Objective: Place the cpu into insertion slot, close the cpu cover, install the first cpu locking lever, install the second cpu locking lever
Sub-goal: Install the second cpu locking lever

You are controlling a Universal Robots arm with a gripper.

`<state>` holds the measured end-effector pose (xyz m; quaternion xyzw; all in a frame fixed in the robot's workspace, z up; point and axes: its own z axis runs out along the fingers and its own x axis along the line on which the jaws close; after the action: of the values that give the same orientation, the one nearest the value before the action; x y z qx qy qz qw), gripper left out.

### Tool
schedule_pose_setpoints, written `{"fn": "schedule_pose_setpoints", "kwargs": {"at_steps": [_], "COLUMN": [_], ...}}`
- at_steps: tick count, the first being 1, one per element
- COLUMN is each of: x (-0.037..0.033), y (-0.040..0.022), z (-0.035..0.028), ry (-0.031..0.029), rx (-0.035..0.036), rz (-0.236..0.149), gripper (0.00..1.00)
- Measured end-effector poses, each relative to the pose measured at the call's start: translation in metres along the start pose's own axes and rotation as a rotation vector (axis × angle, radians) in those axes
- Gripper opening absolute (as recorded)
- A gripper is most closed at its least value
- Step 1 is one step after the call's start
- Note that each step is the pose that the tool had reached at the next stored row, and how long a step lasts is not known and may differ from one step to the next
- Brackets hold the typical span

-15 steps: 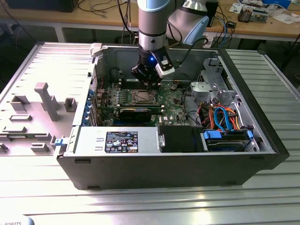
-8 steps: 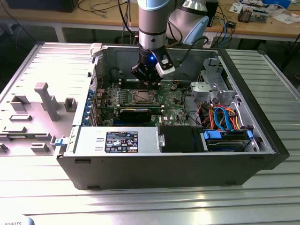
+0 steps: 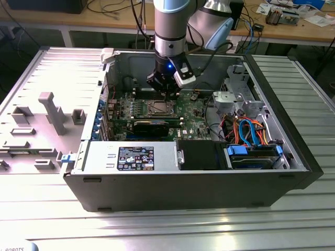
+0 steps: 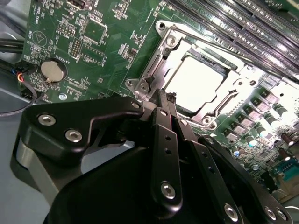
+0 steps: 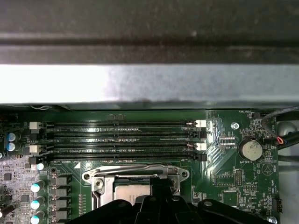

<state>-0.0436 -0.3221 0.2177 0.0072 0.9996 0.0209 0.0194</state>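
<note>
Open computer case [image 3: 293,151] on the tabletop [image 3: 167,230]; the cpu [image 4: 198,84] sits in the insertion slot [image 3: 158,108], cpu cover [image 4: 170,46] down around it. The claw [image 4: 166,95], pressed together and empty, hovers at the cover's edge; a sideways slip risks gouging the green board.

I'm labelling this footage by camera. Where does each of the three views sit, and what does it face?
Exterior view: off the arm, looking down into the open black computer case; the arm and black claw show.
Second wrist view: on the arm, looking past the claw at the bright silver-topped square cpu.
First wrist view: on the arm, facing long black memory slots.
Both wrist views share the round silver coin battery.
</note>
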Motion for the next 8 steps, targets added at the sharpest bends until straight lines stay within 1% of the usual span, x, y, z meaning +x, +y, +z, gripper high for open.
{"fn": "schedule_pose_setpoints", "kwargs": {"at_steps": [3,8], "x": [0.0,0.0], "y": [-0.0016,-0.0017], "z": [0.0,-0.0009], "ry": [-0.0001,0.0002], "rx": [0.0,0.0003], "rz": [0.0,0.0], "gripper": [0.11,0.11]}}
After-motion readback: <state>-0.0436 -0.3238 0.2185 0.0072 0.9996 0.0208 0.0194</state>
